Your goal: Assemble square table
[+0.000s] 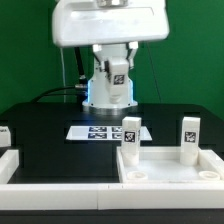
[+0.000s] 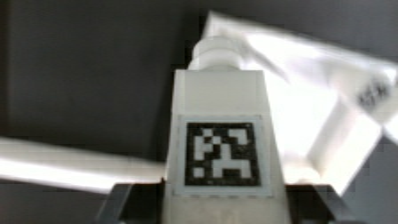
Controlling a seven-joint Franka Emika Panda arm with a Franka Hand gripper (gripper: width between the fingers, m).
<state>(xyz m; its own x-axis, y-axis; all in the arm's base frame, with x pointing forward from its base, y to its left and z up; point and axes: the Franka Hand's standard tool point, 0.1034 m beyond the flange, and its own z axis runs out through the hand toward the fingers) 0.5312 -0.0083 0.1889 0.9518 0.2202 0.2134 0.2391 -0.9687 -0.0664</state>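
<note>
Nearest in the exterior view: a low white border rail (image 1: 60, 195) along the front of the black table (image 1: 50, 120).

Just behind it, toward the exterior view's right: the square table top (image 1: 170, 172), white plastic with a raised rim, lying flat.

Upright on its far side: 2 short chunky legs, 1 toward the exterior view's left (image 1: 130, 140) and 1 toward the exterior view's right (image 1: 188, 140). Black-and-white tags on both, facing the camera. Probably already screwed in, with the joints out of sight.

At the exterior view's left edge: part of another tagged white piece (image 1: 4, 135), possibly leg number 4, cut off by the frame.

Farther back: the marker board (image 1: 100, 131), flat on the table.

Above that, in the air: the gripper (image 1: 118, 62) beneath a bulky white wrist housing (image 1: 105, 25), clamped on the held leg (image 1: 118, 70), raised clear of the table.

Farthest: the arm's base (image 1: 108, 95), glowing blue.

Wrist view: dark fingers (image 2: 134, 205) pressed against both flat sides of the held leg, tag toward the camera, narrow tip pointing away toward a corner of the square table top. Tip and corner are not touching.

Handling, as a judgement: likely stiff, hard and light, with smooth faces prone to slipping or twisting in a loose grip. Best taken across 2 opposite flat sides near mid-body, clear of the narrow tip. Probably not fragile, but unforgiving of a tilted approach to the corner hole.
</note>
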